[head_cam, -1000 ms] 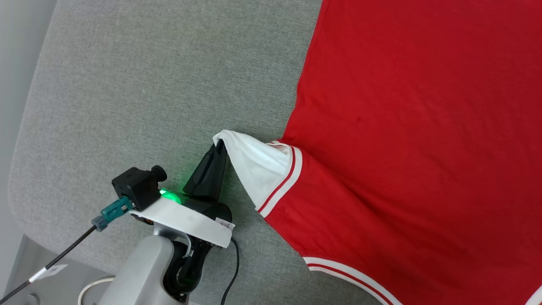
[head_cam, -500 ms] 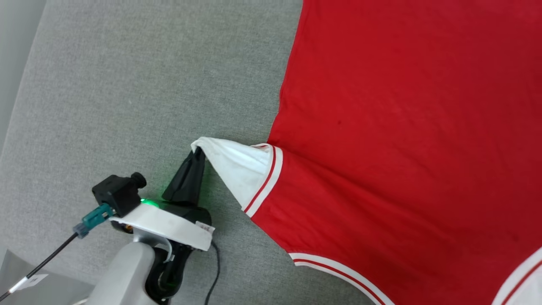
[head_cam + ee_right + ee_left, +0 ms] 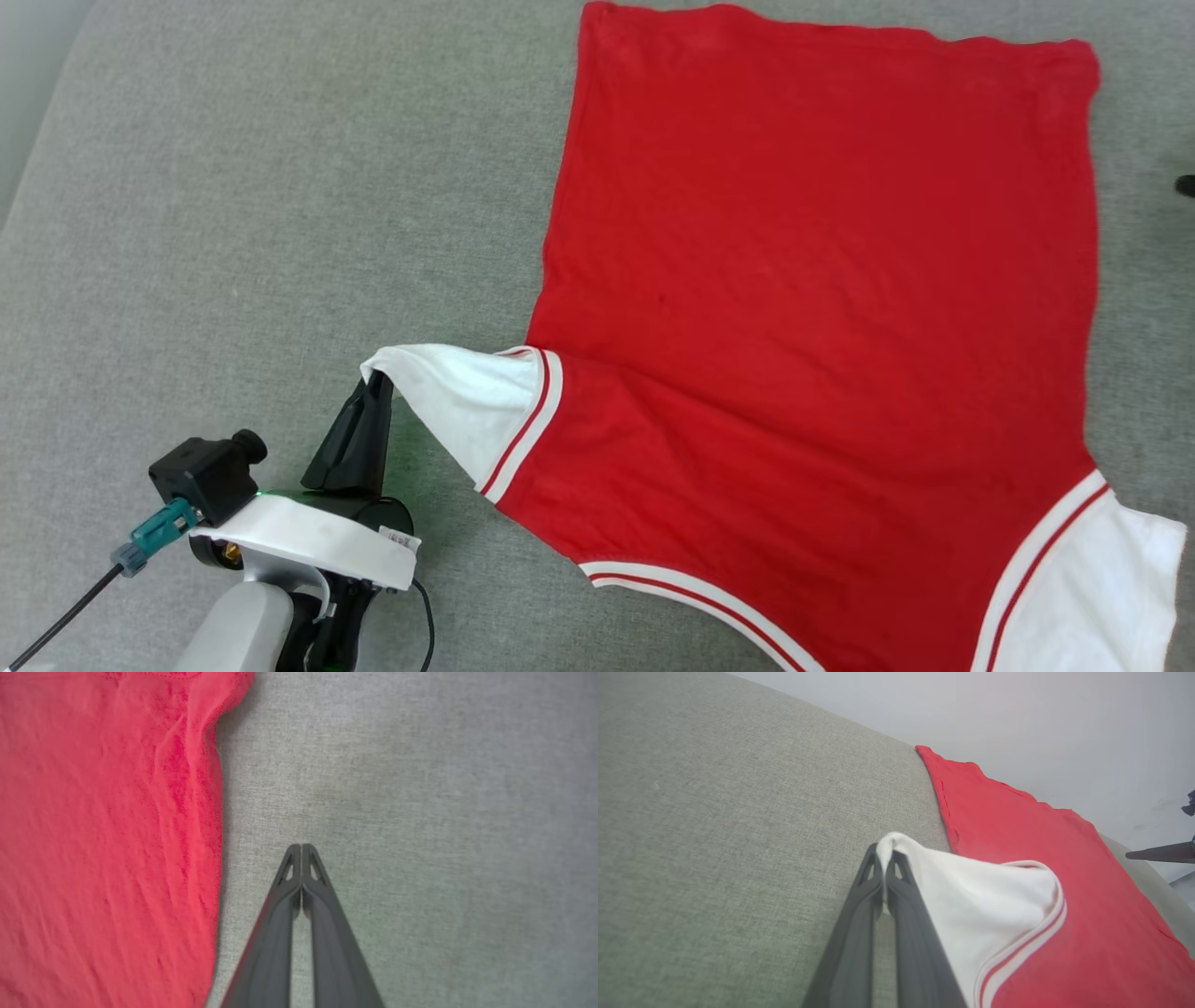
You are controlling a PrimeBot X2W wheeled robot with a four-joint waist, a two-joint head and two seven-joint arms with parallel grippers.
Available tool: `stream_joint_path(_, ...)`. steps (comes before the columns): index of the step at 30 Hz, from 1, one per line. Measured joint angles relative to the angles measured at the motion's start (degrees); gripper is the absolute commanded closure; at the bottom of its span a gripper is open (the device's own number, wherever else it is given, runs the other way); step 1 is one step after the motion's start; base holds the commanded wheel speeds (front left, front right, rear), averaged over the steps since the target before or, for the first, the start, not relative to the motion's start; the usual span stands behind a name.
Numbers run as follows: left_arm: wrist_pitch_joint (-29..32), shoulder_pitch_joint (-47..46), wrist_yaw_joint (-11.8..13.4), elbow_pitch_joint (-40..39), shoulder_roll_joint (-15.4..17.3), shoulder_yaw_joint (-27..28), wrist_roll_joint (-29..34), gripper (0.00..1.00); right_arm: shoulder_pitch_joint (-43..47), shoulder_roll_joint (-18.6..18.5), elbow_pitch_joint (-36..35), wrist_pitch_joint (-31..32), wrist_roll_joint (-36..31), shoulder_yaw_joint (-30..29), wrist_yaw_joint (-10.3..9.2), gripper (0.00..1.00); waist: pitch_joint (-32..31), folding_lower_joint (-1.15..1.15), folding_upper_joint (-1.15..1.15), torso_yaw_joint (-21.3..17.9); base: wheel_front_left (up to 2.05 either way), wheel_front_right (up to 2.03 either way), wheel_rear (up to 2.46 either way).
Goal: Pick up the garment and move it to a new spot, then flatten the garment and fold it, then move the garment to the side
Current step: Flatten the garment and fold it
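Note:
The garment (image 3: 812,308), a red T-shirt with white sleeves and striped trim, lies spread flat on the grey surface, hem at the far side. My left gripper (image 3: 378,381) is shut on the tip of the left white sleeve (image 3: 457,401), lifting it into a peak; the left wrist view shows that sleeve (image 3: 980,896) pinched at my left gripper (image 3: 885,851). My right gripper (image 3: 301,848) is shut with nothing in it, hovering over bare fabric just right of the garment's red edge (image 3: 112,840). The other white sleeve (image 3: 1092,588) lies flat at lower right.
The grey upholstered surface (image 3: 233,233) stretches wide to the left of the shirt. Its rounded edge meets a pale wall (image 3: 1017,714) beyond. A dark tip (image 3: 1186,185) shows at the right edge of the head view.
The head camera has shifted, so the shirt's hem and right sleeve have come into view. My left gripper still holds the sleeve tip, which looks pulled slightly further out from the body.

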State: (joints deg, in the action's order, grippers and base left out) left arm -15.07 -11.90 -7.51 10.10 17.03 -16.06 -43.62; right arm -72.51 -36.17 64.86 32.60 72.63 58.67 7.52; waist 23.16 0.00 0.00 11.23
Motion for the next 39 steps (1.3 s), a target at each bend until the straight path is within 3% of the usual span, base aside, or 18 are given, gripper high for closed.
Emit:
stream_joint_path(1, 0.0, 0.0, 0.0, 0.0, 0.0, 0.0, 0.0, 1.00, 0.0, -0.3, -0.1, -0.9, 0.0, -0.3, -0.02, 0.00, -0.3, 0.00, 0.00, -0.3, 0.00, 0.00, 0.00)
stream_joint_path(11, 0.0, -0.5, 0.0, -0.5, -0.1, -2.2, 0.0, 1.00, -4.1, 0.6, 2.6, -4.9, -0.2, -2.1, -0.02, 0.00, 0.1, 0.00, 0.00, 1.5, 0.00, 0.00, 0.00)
stream_joint_path(22, 0.0, -3.0, 0.0, -0.8, -1.5, -5.0, 0.0, 1.00, -8.5, 2.3, 7.6, -5.7, -3.1, -1.3, -0.01, 0.00, 4.1, 0.00, 0.00, 5.6, 0.00, 0.00, 0.00)
stream_joint_path(39, 0.0, -6.0, 0.0, 0.0, -2.7, -7.7, -0.5, 1.00, -12.7, 2.2, 8.6, -4.9, -5.9, -0.4, -0.01, 0.00, 9.6, 0.00, 0.00, 8.9, 0.00, 0.00, 0.00)
